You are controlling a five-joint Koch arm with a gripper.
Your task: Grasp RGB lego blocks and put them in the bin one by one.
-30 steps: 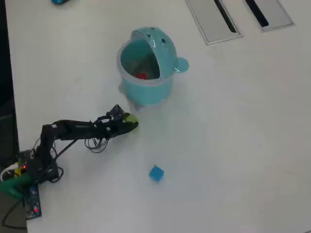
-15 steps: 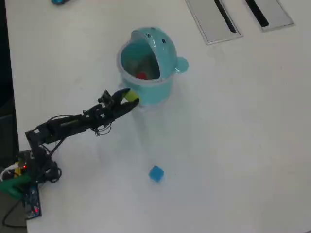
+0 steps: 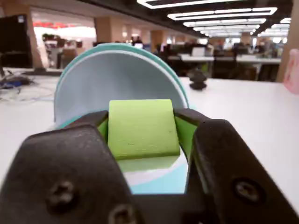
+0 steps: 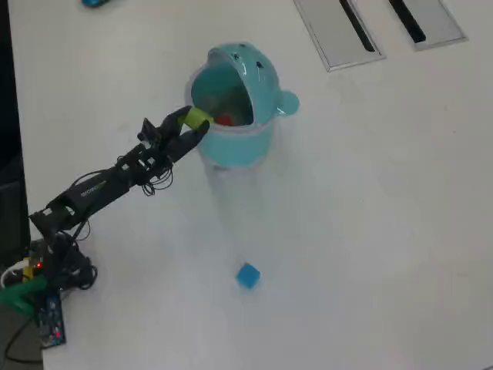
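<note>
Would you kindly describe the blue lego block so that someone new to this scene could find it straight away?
Start in the overhead view at the teal round bin near the top middle of the white table. Go straight down toward the bottom edge, to the small blue cube lying alone on bare table. Unlike the yellow-green block held in the claw at the bin's rim, nothing touches it.

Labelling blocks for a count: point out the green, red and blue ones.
Green block point(image 3: 141, 128): wrist view, front face.
Red block point(image 4: 225, 119): overhead view, visible top, inside bin.
Blue block point(image 4: 247, 275): overhead view, top face.
</note>
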